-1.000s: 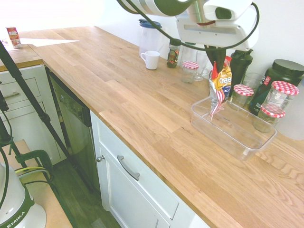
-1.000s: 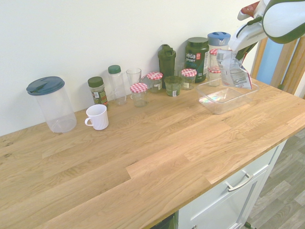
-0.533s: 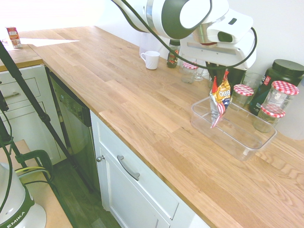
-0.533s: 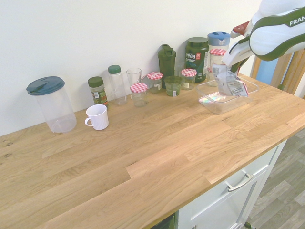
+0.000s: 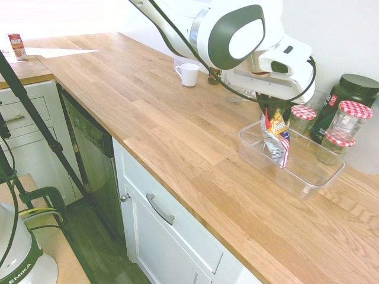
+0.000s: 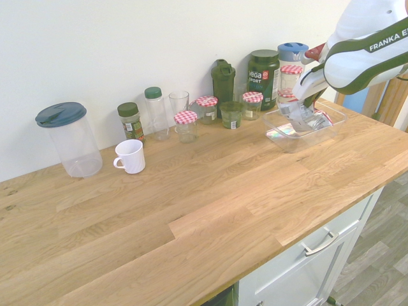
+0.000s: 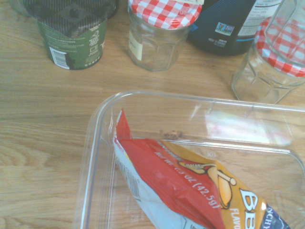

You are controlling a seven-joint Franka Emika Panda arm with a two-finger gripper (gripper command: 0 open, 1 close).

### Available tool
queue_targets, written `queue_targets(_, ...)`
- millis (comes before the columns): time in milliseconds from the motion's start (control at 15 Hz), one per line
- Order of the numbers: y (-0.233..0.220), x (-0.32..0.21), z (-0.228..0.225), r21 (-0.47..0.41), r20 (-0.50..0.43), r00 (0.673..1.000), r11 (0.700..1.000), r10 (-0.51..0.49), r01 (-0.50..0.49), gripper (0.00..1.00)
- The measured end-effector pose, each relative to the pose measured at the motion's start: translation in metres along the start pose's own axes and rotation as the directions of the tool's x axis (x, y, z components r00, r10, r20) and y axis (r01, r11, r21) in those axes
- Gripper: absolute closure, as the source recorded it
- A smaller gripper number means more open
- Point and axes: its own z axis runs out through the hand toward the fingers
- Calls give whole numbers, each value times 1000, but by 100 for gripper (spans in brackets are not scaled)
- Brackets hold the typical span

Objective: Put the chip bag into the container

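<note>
The chip bag (image 5: 276, 137), red and orange with a striped lower end, hangs tilted inside the clear container (image 5: 311, 170) at the counter's far right. My gripper (image 5: 270, 113) is right above the tub, shut on the bag's top edge. From the other side, the chip bag (image 6: 307, 118) shows its silvery back inside the container (image 6: 287, 138), under the gripper (image 6: 305, 102). The wrist view has the chip bag (image 7: 186, 186) lying within the container's rim (image 7: 95, 129). Whether the bag's lower end rests on the tub floor I cannot tell.
Glass jars with red-checked lids (image 5: 354, 116) (image 6: 186, 125), a dark supplement tub (image 6: 263, 76) and a green shaker (image 6: 223, 81) line the wall behind the container. A white mug (image 6: 131, 156) and a blue-lidded pitcher (image 6: 67, 137) stand further left. The counter's front edge runs close by.
The arm has come down, lowering the chip bag from above the rim into the container. The bag now tilts instead of hanging straight.
</note>
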Motion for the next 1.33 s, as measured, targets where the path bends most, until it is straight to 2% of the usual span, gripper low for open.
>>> queue_targets(800, -5, -1, 7, -10, 13, 1000, 1000, -12, 12, 0)
queue_targets(1333, 3, -6, -52, 47, -41, 999, 999, -4, 6, 0)
